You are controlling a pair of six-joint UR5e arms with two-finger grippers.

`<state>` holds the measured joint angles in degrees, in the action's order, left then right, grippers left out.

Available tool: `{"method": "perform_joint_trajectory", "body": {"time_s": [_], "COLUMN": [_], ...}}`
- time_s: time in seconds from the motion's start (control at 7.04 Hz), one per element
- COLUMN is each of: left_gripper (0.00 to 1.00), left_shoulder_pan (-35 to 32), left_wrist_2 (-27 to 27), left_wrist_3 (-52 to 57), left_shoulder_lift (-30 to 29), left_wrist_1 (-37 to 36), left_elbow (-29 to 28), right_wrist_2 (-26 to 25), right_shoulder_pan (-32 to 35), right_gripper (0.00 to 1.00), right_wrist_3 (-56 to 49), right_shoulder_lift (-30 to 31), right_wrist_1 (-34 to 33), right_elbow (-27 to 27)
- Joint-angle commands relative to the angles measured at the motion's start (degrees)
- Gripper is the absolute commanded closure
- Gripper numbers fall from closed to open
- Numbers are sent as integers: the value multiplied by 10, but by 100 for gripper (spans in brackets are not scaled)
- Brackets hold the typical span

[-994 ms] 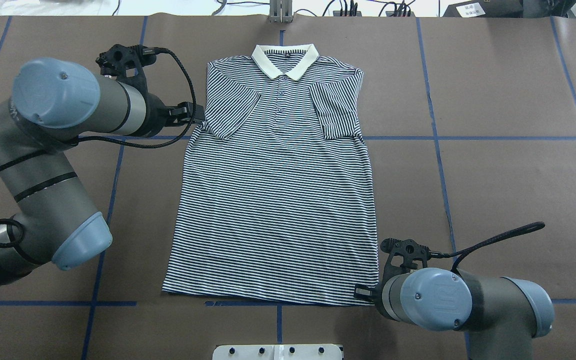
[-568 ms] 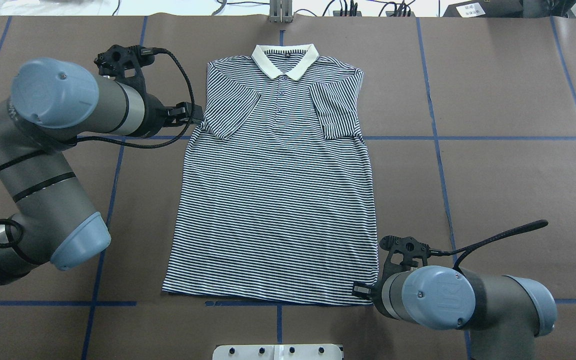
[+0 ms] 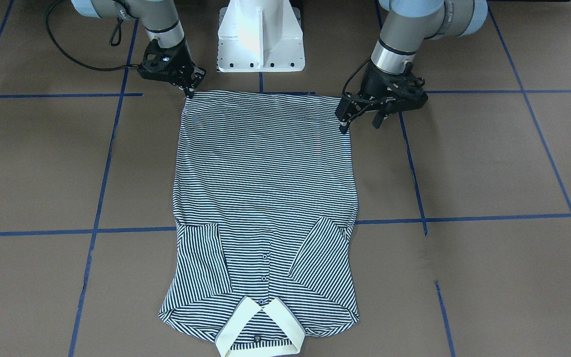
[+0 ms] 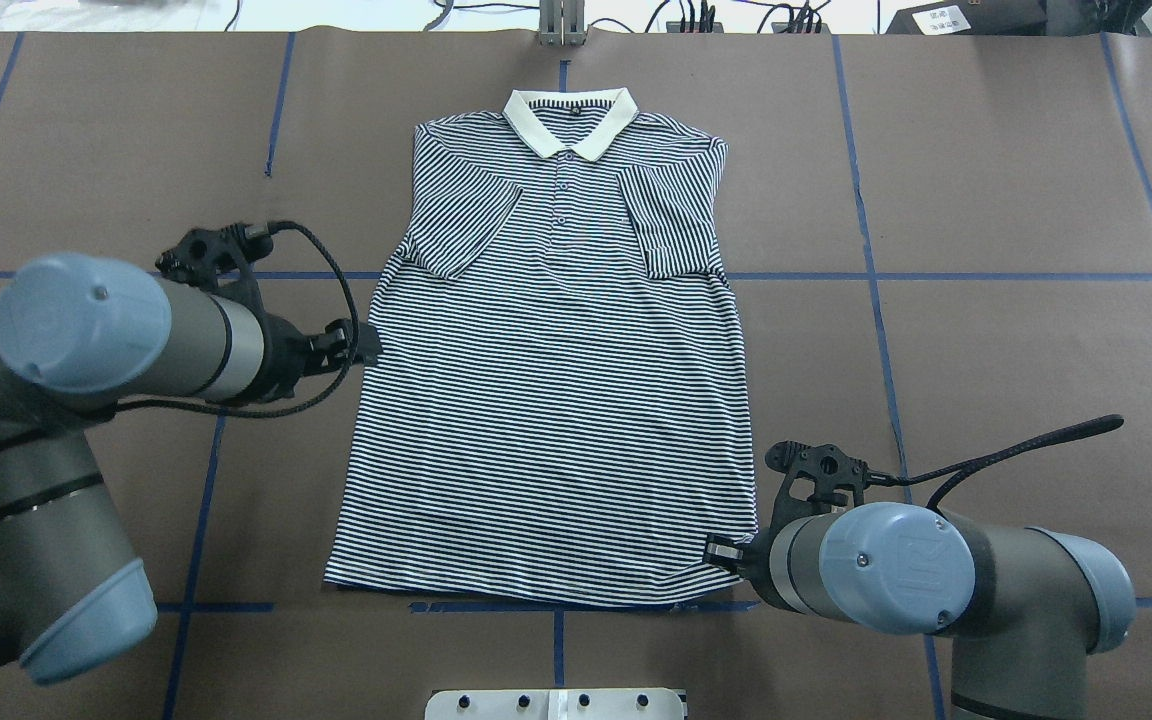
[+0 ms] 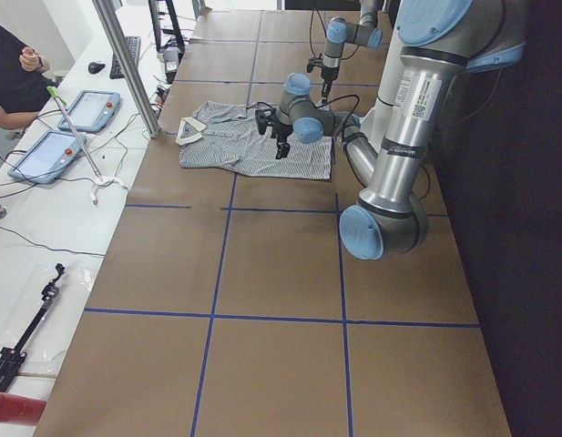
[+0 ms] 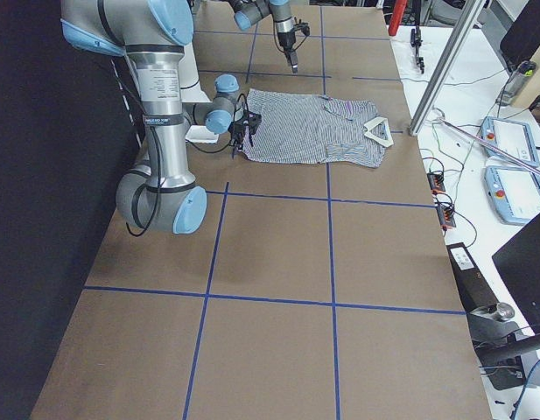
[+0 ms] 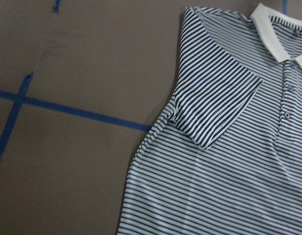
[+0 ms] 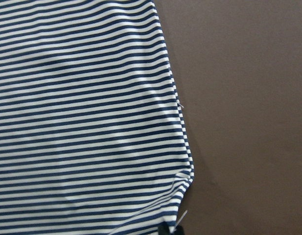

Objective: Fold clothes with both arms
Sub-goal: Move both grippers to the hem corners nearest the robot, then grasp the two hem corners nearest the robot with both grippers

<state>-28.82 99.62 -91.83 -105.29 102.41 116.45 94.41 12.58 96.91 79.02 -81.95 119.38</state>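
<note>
The striped polo shirt (image 4: 546,400) lies flat, face up, cream collar (image 4: 569,118) at the far side and both sleeves folded inward over the chest. It also shows in the front view (image 3: 265,168). My left gripper (image 4: 366,342) hovers at the shirt's left side edge, about mid-length; in the front view (image 3: 360,125) its fingers stand apart and hold nothing. My right gripper (image 4: 719,553) is at the near right hem corner, its fingers together on the cloth in the front view (image 3: 189,92). The right wrist view shows that corner (image 8: 182,196) puckered toward a fingertip.
The white pedestal base (image 3: 260,37) stands just behind the hem. Blue tape lines (image 4: 936,276) cross the brown table cover. A metal post (image 4: 561,25) and cables sit at the far edge. Tablets (image 5: 89,109) and a person (image 5: 7,64) are beyond that edge.
My left arm has moved from beside the folded left sleeve toward the robot along the shirt's left edge. My right gripper has shifted slightly, and the hem corner has moved with it.
</note>
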Motion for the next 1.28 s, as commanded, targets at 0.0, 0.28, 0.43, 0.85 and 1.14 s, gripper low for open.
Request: {"method": "perform_joint_trajectory", "body": {"time_s": [0.0,0.28,0.43,0.85,1.14], "left_gripper": [1,2,4,10,11], "left_shoulder_pan": [109,167,177,185,185], "left_wrist_2": [-68,-83,-83,-83,-93], "left_wrist_3": [-106,-162,-175,-175,-175], "left_shoulder_lift": [43,52,51,51,51], "left_wrist_1": [-4,-3,-4,-30,-32], "left_elbow": [10,2,2,-4,-4], "right_wrist_2": [1,1,2,3,3], "right_shoulder_pan": [3,5,5,9,9], "right_gripper": [100,100,100,100,100], "right_wrist_3": [-3,-3,-3,-2,-2], "right_shoulder_lift": [-2,-6,-6,-7,-7], "right_wrist_1": [1,1,1,1,1], "right_elbow": [2,2,2,8,7]}}
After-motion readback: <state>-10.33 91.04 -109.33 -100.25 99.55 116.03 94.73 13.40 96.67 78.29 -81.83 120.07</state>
